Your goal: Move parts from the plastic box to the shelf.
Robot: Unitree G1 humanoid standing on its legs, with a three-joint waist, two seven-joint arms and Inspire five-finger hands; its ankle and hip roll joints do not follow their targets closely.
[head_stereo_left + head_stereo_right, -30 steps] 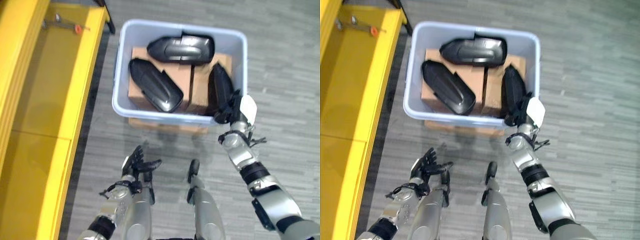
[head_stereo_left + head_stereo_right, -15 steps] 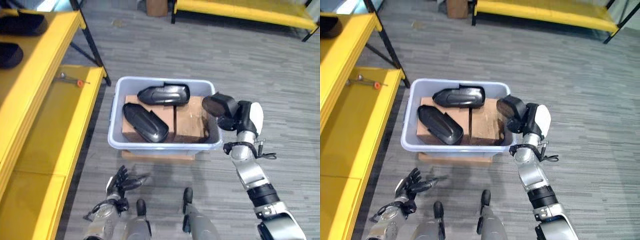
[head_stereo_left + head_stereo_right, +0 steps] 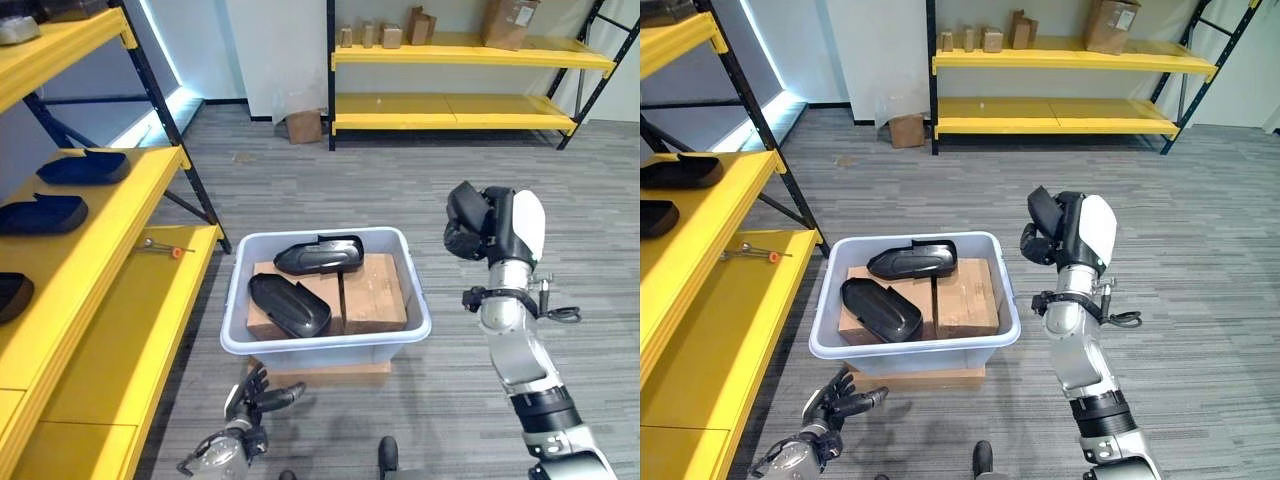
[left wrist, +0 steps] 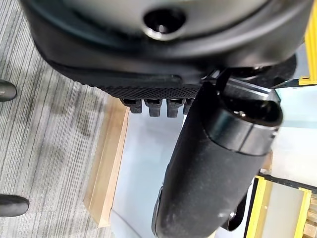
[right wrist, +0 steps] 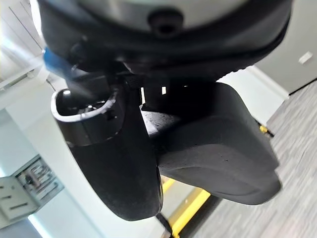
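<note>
A grey-blue plastic box (image 3: 325, 345) stands on a flat cardboard box on the floor with two black moulded parts, one at the back (image 3: 320, 255) and one at the left (image 3: 290, 305), lying on cardboard boxes (image 3: 375, 290) inside. My right hand (image 3: 497, 218) is raised to the right of the box, above its rim, shut on a third black part (image 3: 466, 222); the right wrist view shows that part (image 5: 218, 144) clamped under the thumb (image 5: 114, 163). My left hand (image 3: 252, 395) hangs low in front of the box, fingers spread, holding nothing. The yellow shelf (image 3: 110, 290) runs along the left.
Several black parts lie on the left shelf's middle level, among them one (image 3: 85, 167) and another (image 3: 42, 213). Small tools (image 3: 165, 248) rest on its lower board. A far yellow rack (image 3: 470, 60) carries cardboard boxes, and a carton (image 3: 303, 127) sits on the floor.
The camera has tilted up, showing the room. My right hand has lifted the black part out of the box's right side and raised it. The left hand stays low.
</note>
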